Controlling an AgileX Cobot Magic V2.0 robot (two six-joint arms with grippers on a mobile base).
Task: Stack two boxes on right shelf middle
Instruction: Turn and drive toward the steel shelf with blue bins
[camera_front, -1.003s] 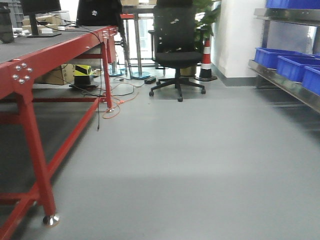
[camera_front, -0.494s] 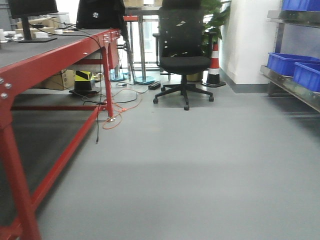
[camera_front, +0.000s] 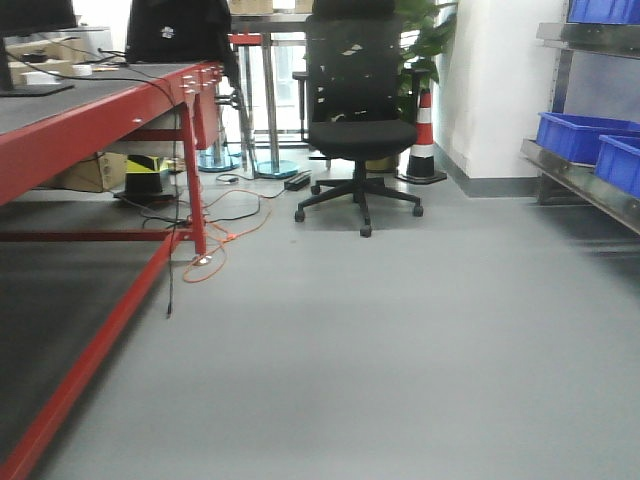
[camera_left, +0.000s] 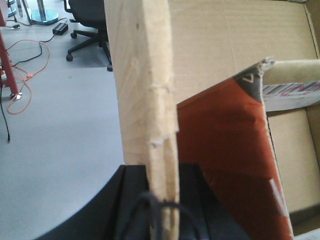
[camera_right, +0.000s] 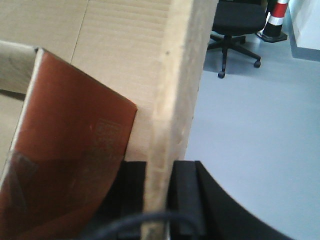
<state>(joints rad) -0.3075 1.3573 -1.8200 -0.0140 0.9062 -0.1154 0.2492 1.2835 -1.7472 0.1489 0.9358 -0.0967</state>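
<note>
Your left tool (camera_left: 161, 200) and right tool (camera_right: 159, 195) each pinch a wall of the box (camera_left: 145, 75), and the shelf (camera_front: 575, 182) sits ahead at the frame's right edge.

**Grey floor, red surface, steel shelf**

The grey floor (camera_front: 400, 340) carries a black office chair (camera_front: 358, 135) on casters. A striped traffic cone (camera_front: 423, 130) stands by the white wall, and a loose orange cable (camera_front: 232, 233) lies near the table leg. At left, the red-framed surface (camera_front: 100, 125) bears a monitor base (camera_front: 30, 89). At right, the steel shelf (camera_front: 580, 180) holds several blue bins (camera_front: 575, 135).
</note>
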